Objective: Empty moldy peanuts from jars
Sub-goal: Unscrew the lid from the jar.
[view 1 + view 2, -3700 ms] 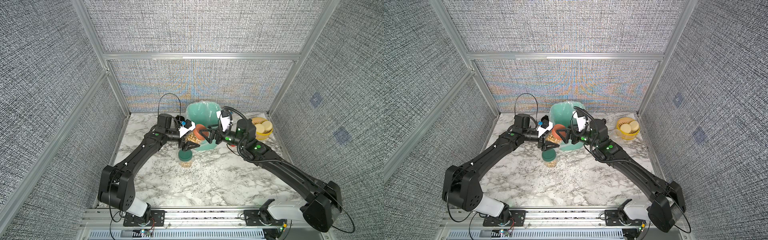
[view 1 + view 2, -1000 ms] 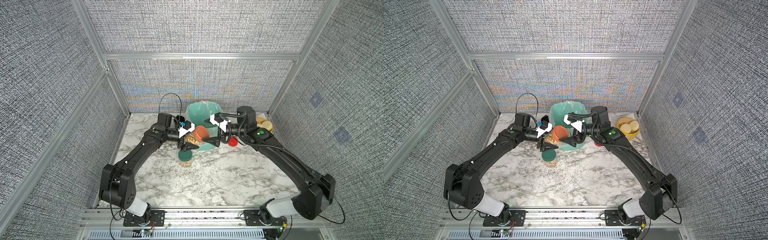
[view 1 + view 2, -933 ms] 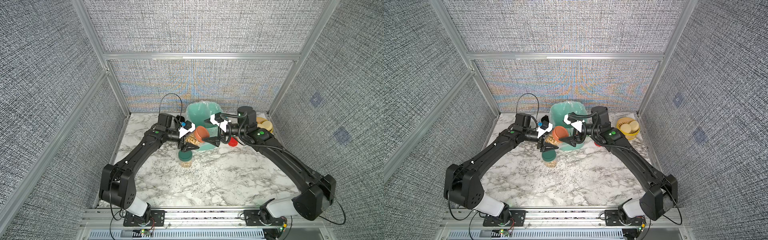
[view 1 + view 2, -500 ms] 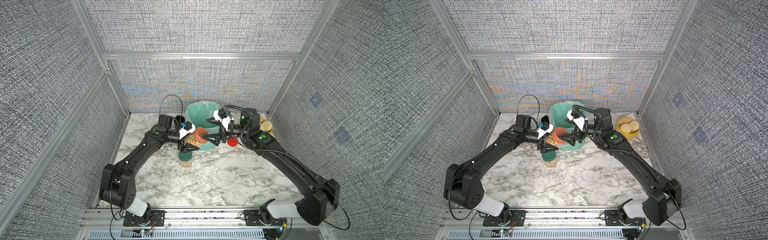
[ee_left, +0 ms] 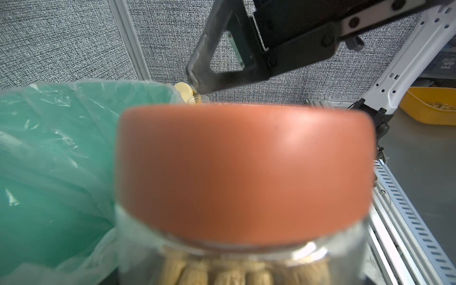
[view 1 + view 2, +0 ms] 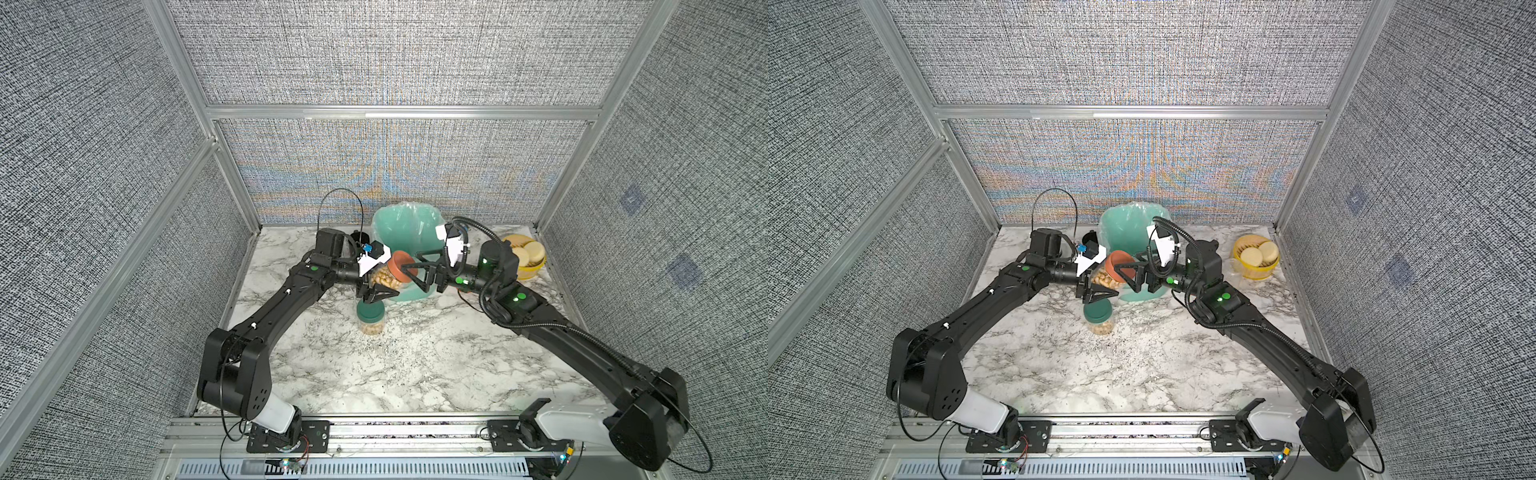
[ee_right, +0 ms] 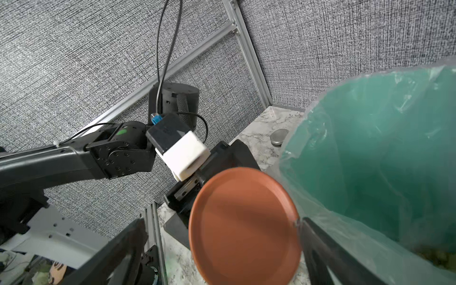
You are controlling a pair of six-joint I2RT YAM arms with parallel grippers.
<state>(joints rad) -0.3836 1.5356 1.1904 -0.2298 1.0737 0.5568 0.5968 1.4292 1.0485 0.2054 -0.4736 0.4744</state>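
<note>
Nearest, upright on the table [image 6: 415, 374]: a jar with a green lid [image 6: 371, 318], shut, untouched, nuts showing through its clear side. Just behind and above it, pinched around its clear body by the left claw [image 6: 380, 284]: a second jar [image 6: 1102, 280], tipped on its side, full of peanuts [image 5: 222, 271], orange lid [image 6: 400, 270] on and turned toward the right claw [image 7: 222, 220]. Spread wide, a finger on either side of the lid, not clamped on it. Contact with the rim: cannot tell.

Step in hand, by the look of it: unscrewing. Calls next for closing squarely on the lid's edge, then twisting against a firm left-side hold on the body. Worth gripping hard there, to avoid spinning the whole jar. Only then tipping out over the green bin [image 6: 386, 232] with its plastic liner [image 5: 49, 148], right behind the lid.

Below, white marble print, dark-speckled in the middle. Farther back: a small silver tin [image 7: 278, 137] beside the bin, a black mug [image 6: 359, 237] toward the left, a yellow bowl [image 6: 530, 272] of pale discs [image 6: 532, 251] in the right corner. Around it all, grey woven panels [image 6: 374, 62] in metal framing [image 6: 399, 112].
</note>
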